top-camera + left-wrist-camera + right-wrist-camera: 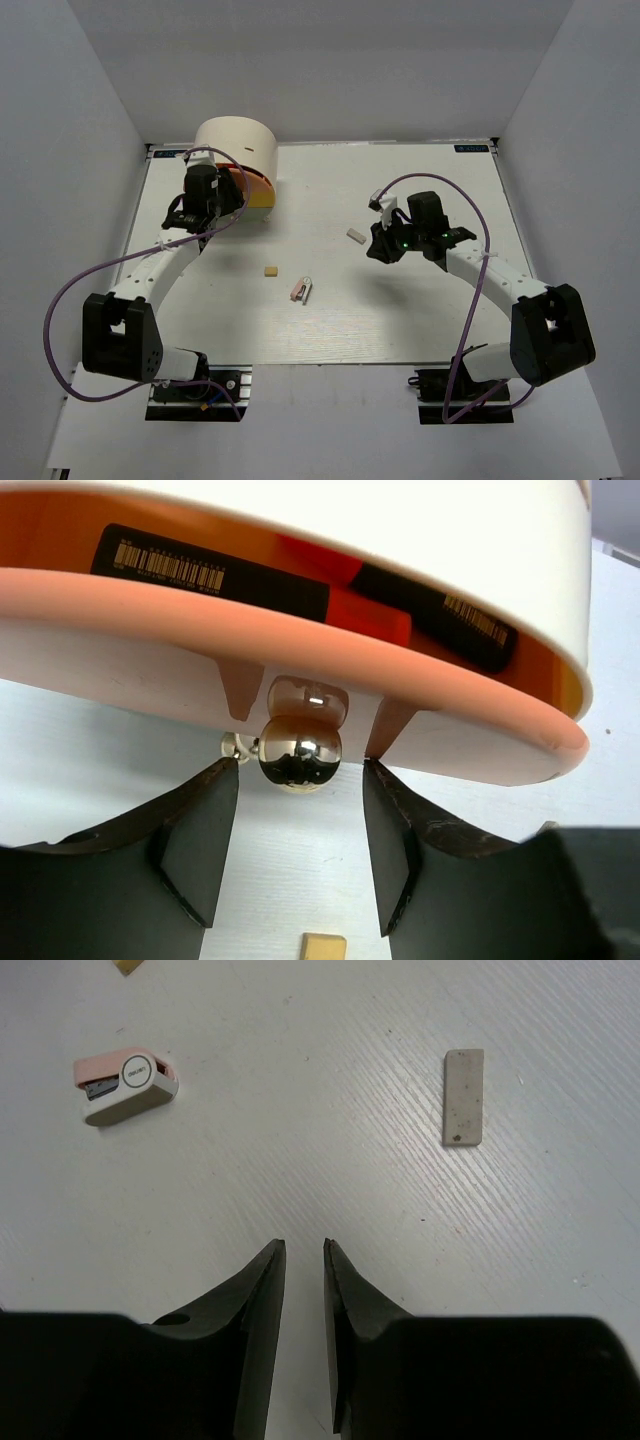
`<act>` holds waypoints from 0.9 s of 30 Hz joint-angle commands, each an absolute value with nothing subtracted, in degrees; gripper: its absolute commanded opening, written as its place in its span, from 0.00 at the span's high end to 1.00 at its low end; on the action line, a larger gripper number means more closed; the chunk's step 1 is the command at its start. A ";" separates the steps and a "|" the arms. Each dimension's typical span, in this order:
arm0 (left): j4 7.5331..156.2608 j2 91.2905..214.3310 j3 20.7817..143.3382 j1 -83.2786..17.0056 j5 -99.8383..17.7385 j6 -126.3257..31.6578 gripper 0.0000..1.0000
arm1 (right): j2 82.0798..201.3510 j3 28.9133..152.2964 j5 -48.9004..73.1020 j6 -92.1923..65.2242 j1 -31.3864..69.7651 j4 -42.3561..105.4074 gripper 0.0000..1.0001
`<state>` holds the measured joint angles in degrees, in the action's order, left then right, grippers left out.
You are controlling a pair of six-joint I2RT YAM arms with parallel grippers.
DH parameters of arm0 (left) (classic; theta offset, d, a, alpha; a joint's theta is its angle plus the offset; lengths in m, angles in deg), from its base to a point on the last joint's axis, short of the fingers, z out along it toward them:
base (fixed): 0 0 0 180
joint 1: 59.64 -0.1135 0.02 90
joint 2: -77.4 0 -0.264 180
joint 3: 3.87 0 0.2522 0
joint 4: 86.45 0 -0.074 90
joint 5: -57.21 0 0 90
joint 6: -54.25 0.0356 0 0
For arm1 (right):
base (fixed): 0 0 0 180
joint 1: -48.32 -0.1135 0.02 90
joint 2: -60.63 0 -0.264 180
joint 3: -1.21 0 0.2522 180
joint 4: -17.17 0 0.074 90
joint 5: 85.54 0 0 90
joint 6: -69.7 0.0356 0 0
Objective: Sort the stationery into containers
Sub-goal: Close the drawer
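Markers (210,575) part-hidden in drawer (330,640), tan eraser (325,948) cropped

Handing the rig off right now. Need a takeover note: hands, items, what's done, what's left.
Left hand: open, fingers either side of the shiny knob on the orange drawer, not gripping it.
Right hand: nearly closed, empty, over the table, short of the grey eraser.
Items: black markers, at least two visible, lie in the open orange drawer of the cream box. The grey eraser, tan eraser and pink-white stapler lie loose on the table.
Done: markers are in.
Left: close the drawer, then stow both erasers and the stapler.
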<state>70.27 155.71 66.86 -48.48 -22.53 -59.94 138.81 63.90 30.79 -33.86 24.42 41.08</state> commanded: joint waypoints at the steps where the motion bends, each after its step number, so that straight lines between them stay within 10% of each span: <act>1: 73.03 155.89 69.83 -49.18 -24.70 -61.07 0.37 | 137.19 63.22 31.97 -34.71 25.02 39.72 0.72; 27: 75.49 153.28 62.75 -49.70 -32.60 -65.98 0.38 | 137.72 63.23 32.67 -35.24 25.99 40.07 0.69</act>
<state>74.34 158.35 67.34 -49.42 -27.84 -64.94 138.76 63.79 31.64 -34.47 25.64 41.15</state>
